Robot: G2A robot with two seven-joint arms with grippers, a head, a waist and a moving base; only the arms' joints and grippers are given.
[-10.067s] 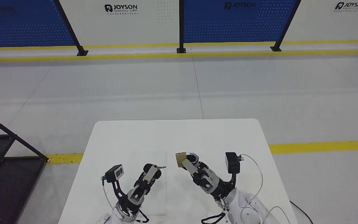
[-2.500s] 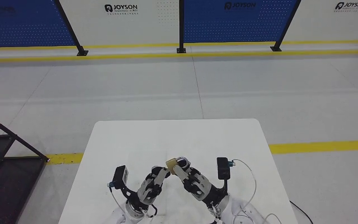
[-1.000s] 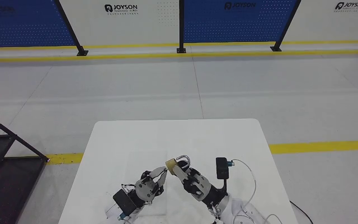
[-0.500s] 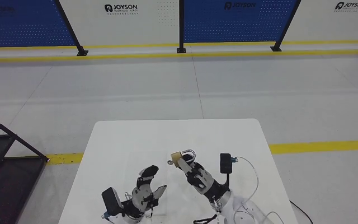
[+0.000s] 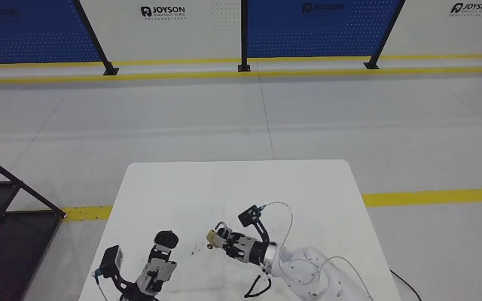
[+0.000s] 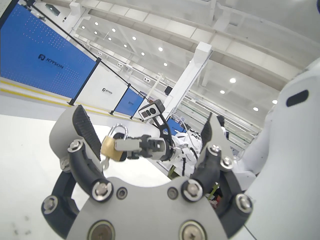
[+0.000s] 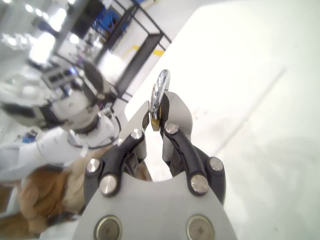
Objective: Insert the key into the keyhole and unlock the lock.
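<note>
The brass padlock (image 6: 110,147) with a silver shackle (image 7: 162,83) is held above the white table (image 5: 301,188). My right gripper (image 7: 155,118) is shut on its body and appears at the near middle of the table in the top view (image 5: 221,241). A small silver key (image 6: 106,162) sticks out of the lock's underside. My left gripper (image 6: 147,136) is open with nothing between its fingers (image 6: 82,131). It sits at the near left of the table (image 5: 163,242), a short way from the padlock (image 5: 212,239).
A black metal frame (image 5: 22,197) stands on the floor left of the table. A cable (image 5: 282,214) loops over the right arm's wrist. The far half of the table is bare white surface.
The left gripper, at the lock a second ago, has drawn back to the near left and stands open. The right arm has swung the padlock left and turned its wrist.
</note>
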